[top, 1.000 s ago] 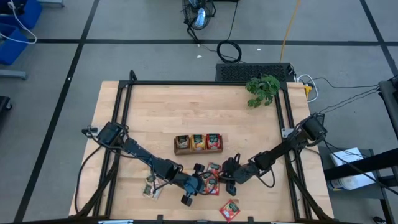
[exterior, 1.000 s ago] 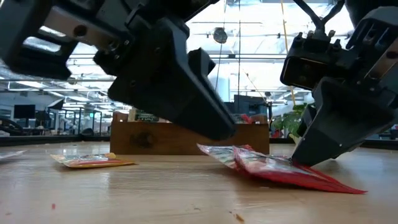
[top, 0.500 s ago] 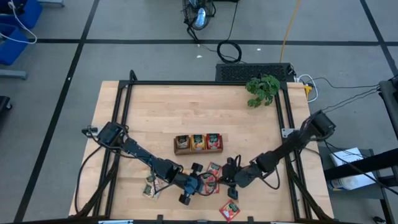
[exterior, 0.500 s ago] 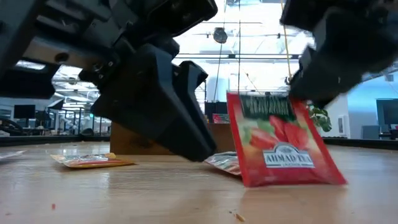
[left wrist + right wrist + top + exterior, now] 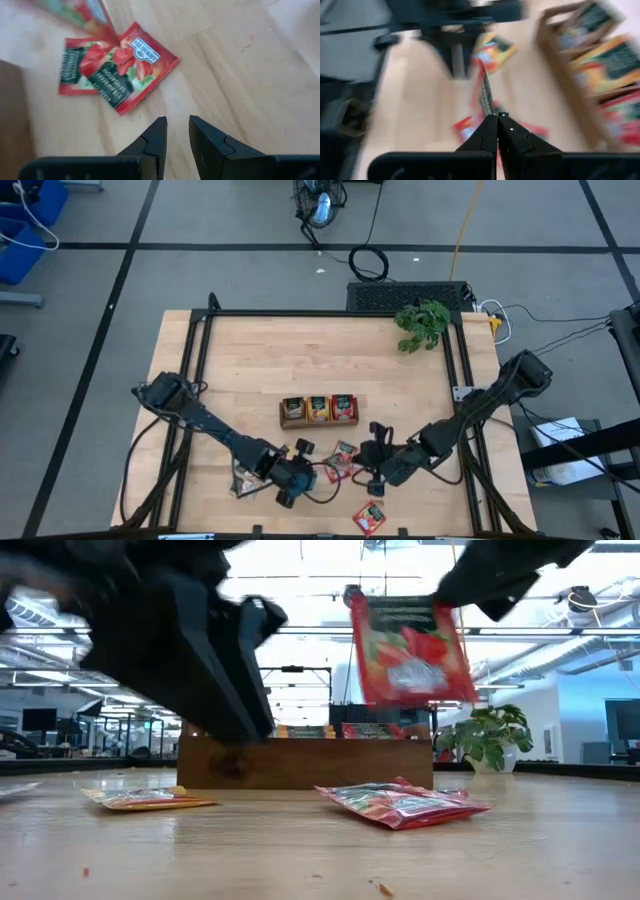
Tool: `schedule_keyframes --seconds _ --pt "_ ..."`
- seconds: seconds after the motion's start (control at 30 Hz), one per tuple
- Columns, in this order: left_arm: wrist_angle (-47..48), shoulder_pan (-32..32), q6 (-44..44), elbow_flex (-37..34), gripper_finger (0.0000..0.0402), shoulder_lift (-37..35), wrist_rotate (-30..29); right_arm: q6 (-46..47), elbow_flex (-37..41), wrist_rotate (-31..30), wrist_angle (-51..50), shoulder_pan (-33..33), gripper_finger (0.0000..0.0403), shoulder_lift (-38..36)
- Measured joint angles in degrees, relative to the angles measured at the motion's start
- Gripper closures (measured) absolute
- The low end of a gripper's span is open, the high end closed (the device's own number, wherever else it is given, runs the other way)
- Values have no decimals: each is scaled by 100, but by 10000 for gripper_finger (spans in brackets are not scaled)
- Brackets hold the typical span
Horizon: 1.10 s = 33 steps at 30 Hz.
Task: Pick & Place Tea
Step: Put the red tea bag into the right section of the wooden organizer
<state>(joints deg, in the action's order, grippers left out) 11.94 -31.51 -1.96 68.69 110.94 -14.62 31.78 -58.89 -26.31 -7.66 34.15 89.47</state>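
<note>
right claw (image 5: 496, 116) pinches one red tea sachet (image 5: 404, 648) by its top edge, hanging clear of the desk (image 5: 300, 355) for carrying toward the tray (image 5: 320, 410), while left claw (image 5: 174, 129) hovers narrowly parted, empty, over two more.

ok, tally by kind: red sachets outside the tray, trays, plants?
Red sachets outside the tray: 4 (held sachet hanging from the right gripper, overlapping pair on the table, front sachet)
Tray: 1
Plant: 1
Total: 6
</note>
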Motion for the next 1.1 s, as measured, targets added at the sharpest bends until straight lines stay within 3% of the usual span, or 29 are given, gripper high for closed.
schedule_keyframes --seconds 0.23,0.43,0.77,1.1 --pt "769 -405 -9 -29 314 -760 -313 -430 -10 -270 -655 -381 403 -600" --pt "872 -987 -157 -468 314 -1807 -632 -1136 -10 -377 -874 -812 403 -1029" --pt "753 -1743 -948 -1720 314 -3361 -1835 -1869 -10 600 -1201 -2008 403 -1091" --pt "680 -1963 -1235 -2257 314 -3666 -2172 -2048 563 920 -595 -2570 403 -1091"
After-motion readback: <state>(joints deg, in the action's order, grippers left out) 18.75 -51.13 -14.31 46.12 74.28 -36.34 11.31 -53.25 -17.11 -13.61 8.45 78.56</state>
